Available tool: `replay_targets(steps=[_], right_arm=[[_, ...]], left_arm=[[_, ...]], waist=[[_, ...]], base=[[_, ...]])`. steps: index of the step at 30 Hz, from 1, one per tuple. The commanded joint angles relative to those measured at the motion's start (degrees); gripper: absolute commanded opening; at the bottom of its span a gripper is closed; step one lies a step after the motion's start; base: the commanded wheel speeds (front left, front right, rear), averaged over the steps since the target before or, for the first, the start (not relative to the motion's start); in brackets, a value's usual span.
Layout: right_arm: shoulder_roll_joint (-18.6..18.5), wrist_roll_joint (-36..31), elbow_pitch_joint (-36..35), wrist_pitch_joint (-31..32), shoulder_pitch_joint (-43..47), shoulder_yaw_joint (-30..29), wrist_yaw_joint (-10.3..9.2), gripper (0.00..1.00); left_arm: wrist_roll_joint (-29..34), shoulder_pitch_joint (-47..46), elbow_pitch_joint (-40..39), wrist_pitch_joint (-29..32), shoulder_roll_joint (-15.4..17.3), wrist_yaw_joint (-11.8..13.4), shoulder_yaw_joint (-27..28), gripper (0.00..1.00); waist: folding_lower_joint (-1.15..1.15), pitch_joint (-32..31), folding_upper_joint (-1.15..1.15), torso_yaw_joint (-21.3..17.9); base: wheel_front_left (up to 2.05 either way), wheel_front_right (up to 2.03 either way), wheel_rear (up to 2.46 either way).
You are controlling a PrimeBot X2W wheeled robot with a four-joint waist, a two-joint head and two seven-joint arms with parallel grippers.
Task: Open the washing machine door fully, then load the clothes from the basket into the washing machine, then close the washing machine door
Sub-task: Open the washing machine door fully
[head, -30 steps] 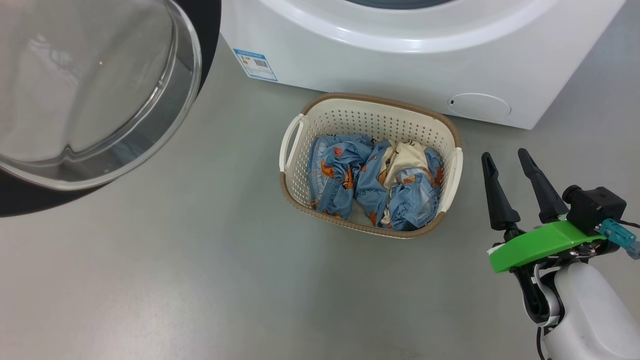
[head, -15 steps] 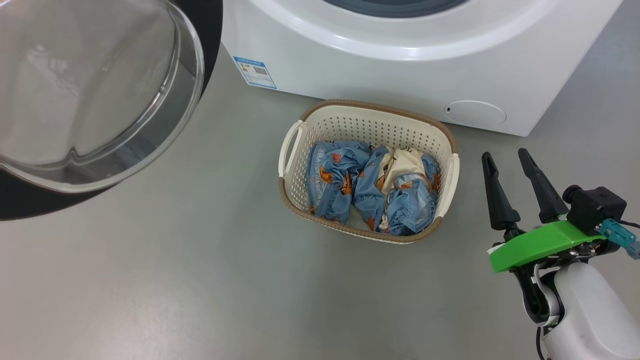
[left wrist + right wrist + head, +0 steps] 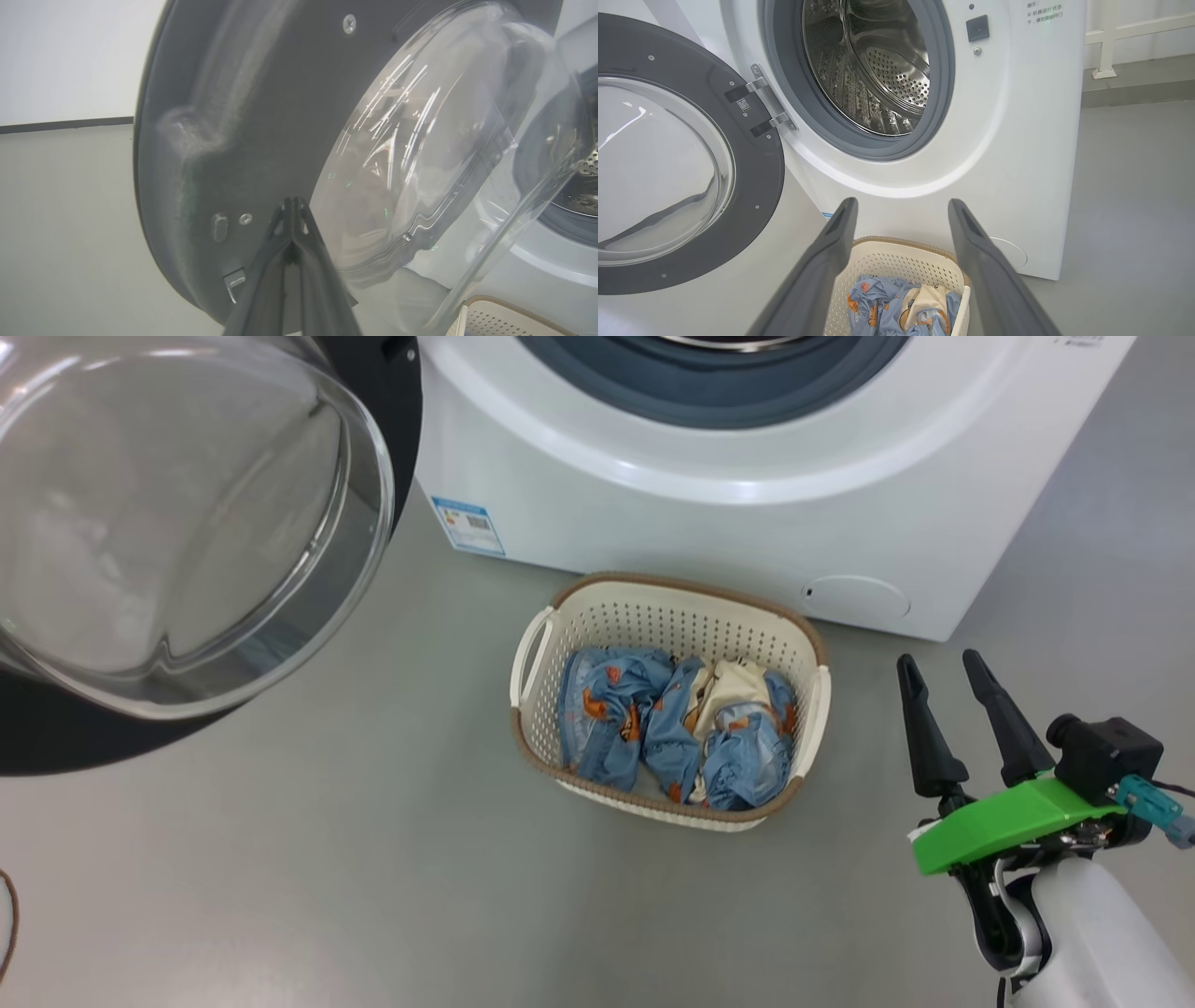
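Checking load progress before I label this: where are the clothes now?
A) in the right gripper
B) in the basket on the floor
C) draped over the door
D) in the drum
B: the clothes lie bunched in the basket, the drum shows no fabric, and the right gripper stands open beside the basket, empty.

Lt-blue clothes (image 3: 607, 728) w/ orange print; cream, brown-rimmed basket (image 3: 681, 625).

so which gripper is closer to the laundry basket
Right. The right gripper hovers open beside the laundry basket, off its right side; the left gripper, shut, is up against the washing machine door, farther away.
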Motion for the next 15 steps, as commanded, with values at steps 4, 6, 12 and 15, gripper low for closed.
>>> replay_targets(steps=[4, 6, 12, 15], right_arm=[[0.3, 1.0, -1.6, -0.7, 1.9, 1.2, 0.32, 1.0], [0.3, 1.1, -1.7, -0.7, 2.2, 1.2, 0.32, 1.0], [-0.3, 1.6, -2.2, -0.7, 3.8, 1.6, 0.32, 1.0], [-0.9, 1.8, -2.6, -0.7, 4.6, 1.9, 0.32, 1.0]], left_arm=[[1.0, 4.4, -6.4, -0.8, 3.6, 0.1, 3.8, 1.0], [1.5, 5.3, -7.7, -0.8, 3.3, 0.1, 4.2, 1.0], [5.4, 11.4, -16.5, -0.8, 0.7, 0.4, 7.1, 1.0], [7.2, 15.5, -22.9, -0.8, -1.7, 0.6, 8.3, 1.0]], waist=[[0.0, -3.5, 0.0, -1.3], [0.0, -4.0, 0.0, -1.6], [0.0, -6.3, 0.0, -3.6], [0.0, -7.5, 0.0, -5.3]], base=[[0.0, 0.0, 0.0], [0.0, 0.0, 0.0], [0.0, 0.0, 0.0], [0.0, 0.0, 0.0]])
